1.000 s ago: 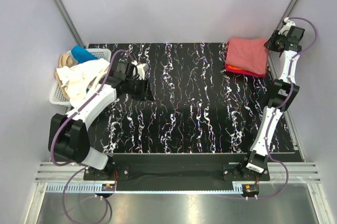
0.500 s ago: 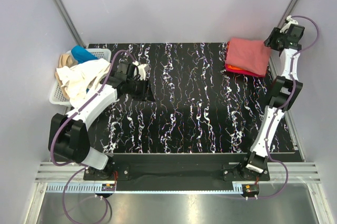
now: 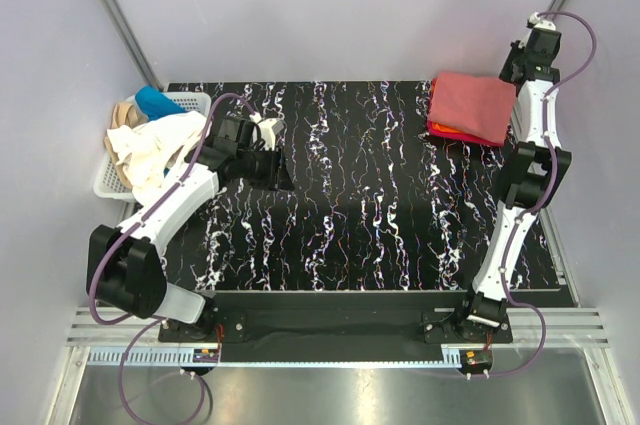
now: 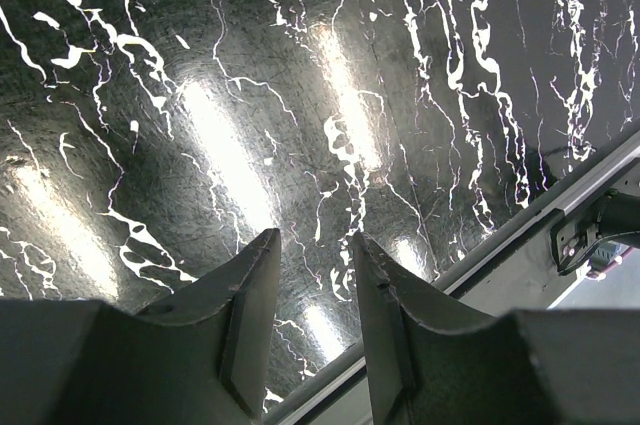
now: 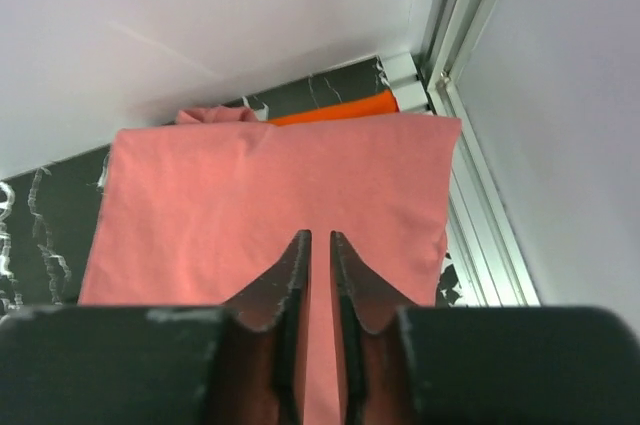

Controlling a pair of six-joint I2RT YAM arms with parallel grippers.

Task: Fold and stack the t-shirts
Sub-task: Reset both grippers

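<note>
Two grippers, both empty. We note left gripper (image 4: 315, 240) part open over black marbled tabletop (image 4: 250, 95), 10 o'clock; right gripper (image 5: 320, 238) barely open above folded salmon-pink cloth tee (image 5: 200, 205) atop bright orange tee (image 5: 340, 107), 1 o'clock. Cream-white tees (image 3: 150, 150) drape white lattice basket (image 3: 195, 100), 9 o'clock.

Even, bright overhead light is filling every view; long glare streaks are crossing the glossy black table (image 4: 230, 160) under the left wrist, the close right gripper (image 5: 319, 235) is blurring slightly, and shadows are falling soft
</note>
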